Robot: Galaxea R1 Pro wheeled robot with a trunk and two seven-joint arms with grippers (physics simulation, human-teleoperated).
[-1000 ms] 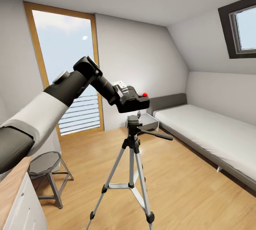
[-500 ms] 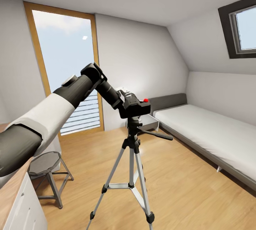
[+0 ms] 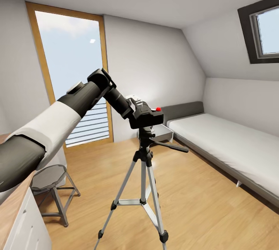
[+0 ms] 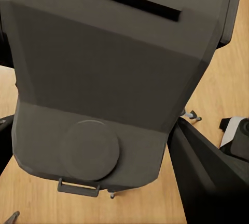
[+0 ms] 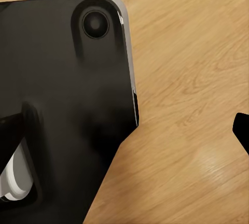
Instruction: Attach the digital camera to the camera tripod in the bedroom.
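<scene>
Nearest, at the head view's lower left: wood-topped desk (image 3: 13, 203) edge, with a grey stool (image 3: 49, 178) just beyond it. Left arm reaching forward and up from there. Left gripper (image 3: 136, 110) clamped on the digital camera (image 3: 149, 117), holding it by the end away from the red button (image 3: 158, 108). In the left wrist view, camera body (image 4: 111, 73) right up against the lens, flat dark faces, wood floor behind.

Camera sitting directly on the black head of the camera tripod (image 3: 144, 165); whether actually seated, cannot tell. Likely light, rigid, smooth-sided, so prone to slip. Best held across the flat body, clear of lens and button. Tripod probably tips easily if pushed sideways.

Right gripper: fingers indistinct in the right wrist view, spread or closed cannot tell.

Farther: grey bed (image 3: 232, 149) along the right wall, tall window (image 3: 69, 68) at the back.
</scene>
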